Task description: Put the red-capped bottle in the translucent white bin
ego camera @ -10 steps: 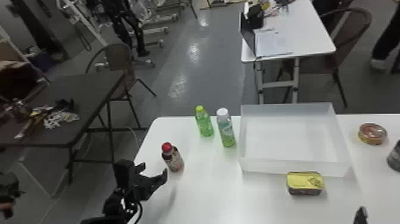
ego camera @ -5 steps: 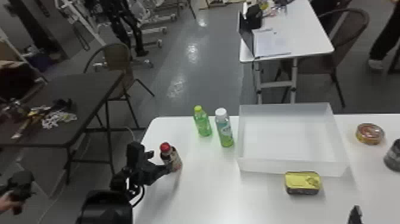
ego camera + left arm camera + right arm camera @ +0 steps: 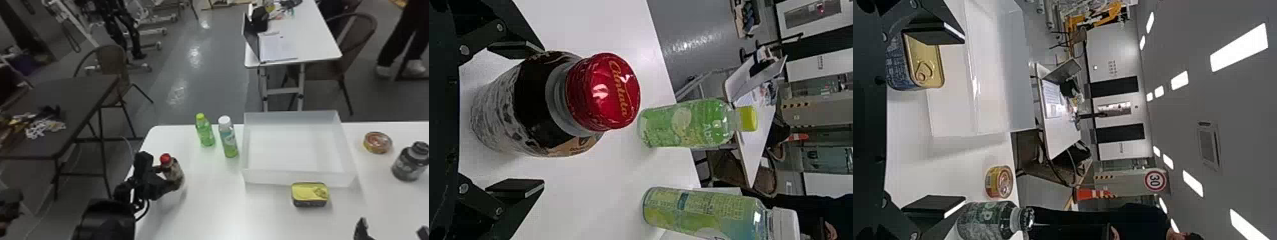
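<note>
So my left gripper (image 3: 543, 117) is open right now, one finger on each side of the red-capped bottle (image 3: 174, 174), which is standing upright on the desk (image 3: 214, 207), lower left of centre in the head view. Here's what bugs me: the bottle sits nearer one finger than the other, so if I close without centring, I reckon that finger lands first and shoves or tips it. It's also close to the desk's left edge, so a bad nudge could send it over the side.

Then there's the carry. The translucent white bin (image 3: 297, 178) is right of centre, and the green bottle (image 3: 205, 132) and white-capped bottle (image 3: 229, 140) stand just left of it. Swing across low and I'd probably bowl those over, or snag the bin wall. The yellow-topped tin (image 3: 309, 194) by its near side could get clipped too. Right gripper (image 3: 391, 225) is open, lower right corner, not involved.
</note>
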Motion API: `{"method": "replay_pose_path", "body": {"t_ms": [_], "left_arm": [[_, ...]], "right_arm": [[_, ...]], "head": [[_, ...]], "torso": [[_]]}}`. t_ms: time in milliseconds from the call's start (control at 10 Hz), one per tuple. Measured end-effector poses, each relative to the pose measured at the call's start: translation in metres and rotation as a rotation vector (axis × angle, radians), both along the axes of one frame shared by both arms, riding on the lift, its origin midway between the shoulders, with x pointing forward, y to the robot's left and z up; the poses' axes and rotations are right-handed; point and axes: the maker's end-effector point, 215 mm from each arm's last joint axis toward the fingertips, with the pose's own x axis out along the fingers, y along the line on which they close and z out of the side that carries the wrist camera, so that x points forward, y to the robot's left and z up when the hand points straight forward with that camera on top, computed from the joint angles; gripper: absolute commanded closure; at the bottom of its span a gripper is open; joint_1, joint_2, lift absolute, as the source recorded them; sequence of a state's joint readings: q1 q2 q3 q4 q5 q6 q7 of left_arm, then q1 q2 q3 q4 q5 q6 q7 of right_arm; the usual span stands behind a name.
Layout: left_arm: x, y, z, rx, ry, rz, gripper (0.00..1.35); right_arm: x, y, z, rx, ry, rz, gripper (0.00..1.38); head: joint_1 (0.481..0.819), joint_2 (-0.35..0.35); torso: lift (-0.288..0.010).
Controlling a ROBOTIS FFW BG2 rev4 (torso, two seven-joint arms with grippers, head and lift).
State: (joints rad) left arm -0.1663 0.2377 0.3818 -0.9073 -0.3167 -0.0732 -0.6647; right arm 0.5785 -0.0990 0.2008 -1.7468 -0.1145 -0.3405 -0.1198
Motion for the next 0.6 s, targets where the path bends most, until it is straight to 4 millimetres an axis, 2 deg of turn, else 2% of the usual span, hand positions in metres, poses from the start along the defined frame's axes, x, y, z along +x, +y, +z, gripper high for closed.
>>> {"method": "replay_pose_path", "body": {"t_ms": [100,200,300,400,600], "left_arm": [[0.0,0.002,0.0,0.005,-0.001,0.001,0.48],[0.002,0.004,0.002,0.014,-0.005,-0.001,0.72],[0.003,0.004,0.004,0.025,-0.007,-0.006,0.83],[0.004,0.005,0.005,0.034,-0.009,-0.01,0.83],[0.005,0.004,0.013,0.06,-0.023,-0.01,0.99]], "right_arm": [[-0.001,0.0,-0.001,0.005,0.003,-0.001,0.16],[-0.001,0.0,-0.002,0.007,0.004,-0.001,0.16],[-0.001,0.0,-0.002,0.007,0.005,-0.002,0.17],[-0.001,0.0,-0.002,0.008,0.005,-0.001,0.17],[-0.001,0.0,-0.002,0.008,0.006,-0.002,0.18]], "head": [[0.695,0.296],[0.695,0.298],[0.695,0.298],[0.695,0.298],[0.695,0.298]], "torso": [[0.0],[0.0],[0.0],[0.0],[0.0]]}}
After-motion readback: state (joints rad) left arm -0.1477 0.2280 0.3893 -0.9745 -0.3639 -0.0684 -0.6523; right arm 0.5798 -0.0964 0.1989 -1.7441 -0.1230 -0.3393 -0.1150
